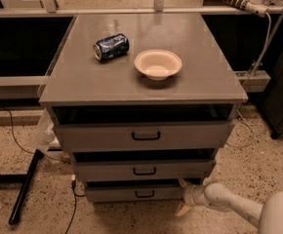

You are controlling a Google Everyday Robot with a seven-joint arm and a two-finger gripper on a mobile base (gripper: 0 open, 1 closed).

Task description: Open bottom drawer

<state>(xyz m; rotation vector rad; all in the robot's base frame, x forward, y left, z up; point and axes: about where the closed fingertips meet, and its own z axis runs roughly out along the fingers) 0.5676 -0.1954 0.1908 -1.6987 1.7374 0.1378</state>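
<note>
The bottom drawer (136, 192) is the lowest and narrowest of three grey drawers in the cabinet, with a small black U-shaped handle (145, 194). A dark gap shows above its front. My gripper (184, 196) is on a white arm coming from the lower right. It sits low at the drawer's right end, just above the floor, to the right of the handle. One pale finger points up at the drawer's corner and one down toward the floor.
The mid drawer (144, 169) and top drawer (144, 136) stand above it. A blue can (111, 46) lying on its side and a white bowl (157, 64) rest on the cabinet top (83, 82). A black bar (24, 186) and cables lie on the floor at left.
</note>
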